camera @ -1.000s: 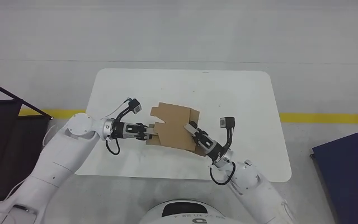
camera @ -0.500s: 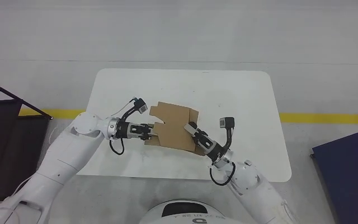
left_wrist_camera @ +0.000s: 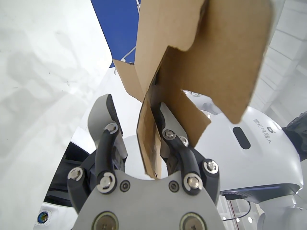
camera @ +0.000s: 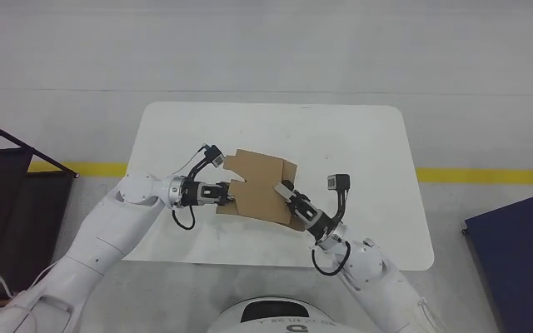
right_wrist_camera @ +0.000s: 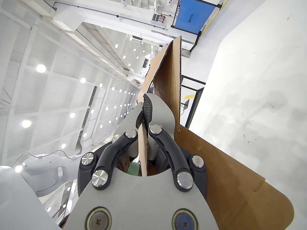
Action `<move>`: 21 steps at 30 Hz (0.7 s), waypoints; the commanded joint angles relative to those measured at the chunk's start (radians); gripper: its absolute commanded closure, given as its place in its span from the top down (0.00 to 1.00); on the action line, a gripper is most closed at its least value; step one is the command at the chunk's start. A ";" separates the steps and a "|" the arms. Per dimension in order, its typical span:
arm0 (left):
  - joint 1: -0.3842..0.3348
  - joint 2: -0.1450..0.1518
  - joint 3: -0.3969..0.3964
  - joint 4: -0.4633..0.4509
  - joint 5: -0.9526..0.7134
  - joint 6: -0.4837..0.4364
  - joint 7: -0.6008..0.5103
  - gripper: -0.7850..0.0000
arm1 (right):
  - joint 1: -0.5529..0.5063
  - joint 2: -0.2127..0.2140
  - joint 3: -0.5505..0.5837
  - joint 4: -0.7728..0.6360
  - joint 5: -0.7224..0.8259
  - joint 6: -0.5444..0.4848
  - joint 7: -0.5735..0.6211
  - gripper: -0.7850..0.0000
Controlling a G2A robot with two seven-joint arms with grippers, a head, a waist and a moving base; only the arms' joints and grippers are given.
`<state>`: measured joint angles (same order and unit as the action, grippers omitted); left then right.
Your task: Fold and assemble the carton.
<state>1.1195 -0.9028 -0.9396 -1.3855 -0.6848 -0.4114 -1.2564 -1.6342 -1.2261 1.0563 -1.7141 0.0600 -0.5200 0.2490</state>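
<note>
While the right tool [right_wrist_camera: 144,105] clamps the carton [camera: 262,187], its edge sits inside the spread left tool [left_wrist_camera: 133,102].

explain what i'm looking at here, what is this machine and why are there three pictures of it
It is a robot with two arms, each ending in a two-fingered pincer. The top view looks down from a camera on the robot itself, over a white table. The other two views come from small cameras on each wrist, looking along the fingers. The brown thing is a cardboard carton, partly unfolded with flaps sticking out, between the two arms over the table. The right pincer is clamped shut on one cardboard edge. The left pincer is open, with another flap between its fingers, close against one and with a gap to the other.
</note>
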 commanded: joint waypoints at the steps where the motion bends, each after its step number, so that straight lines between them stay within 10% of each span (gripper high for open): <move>1: 0.001 -0.001 -0.002 0.002 0.003 0.003 -0.002 0.41 | -0.001 0.000 -0.001 0.000 0.000 -0.002 0.001 0.00; 12: 0.009 -0.006 -0.019 -0.020 0.045 0.022 0.011 0.22 | 0.006 -0.004 -0.017 0.007 -0.024 0.018 0.003 0.00; 15: 0.016 -0.005 -0.029 -0.027 0.046 0.022 0.010 0.07 | 0.008 -0.004 -0.022 0.009 -0.032 0.022 0.004 0.37; 21: 0.029 -0.007 -0.047 -0.025 0.015 -0.014 -0.024 0.00 | 0.007 -0.005 -0.025 0.011 -0.031 0.005 0.008 0.71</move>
<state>1.1471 -0.9089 -0.9847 -1.4117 -0.6616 -0.4133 -1.2690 -1.6261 -1.2311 1.0311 -1.7028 0.0269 -0.5107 0.2568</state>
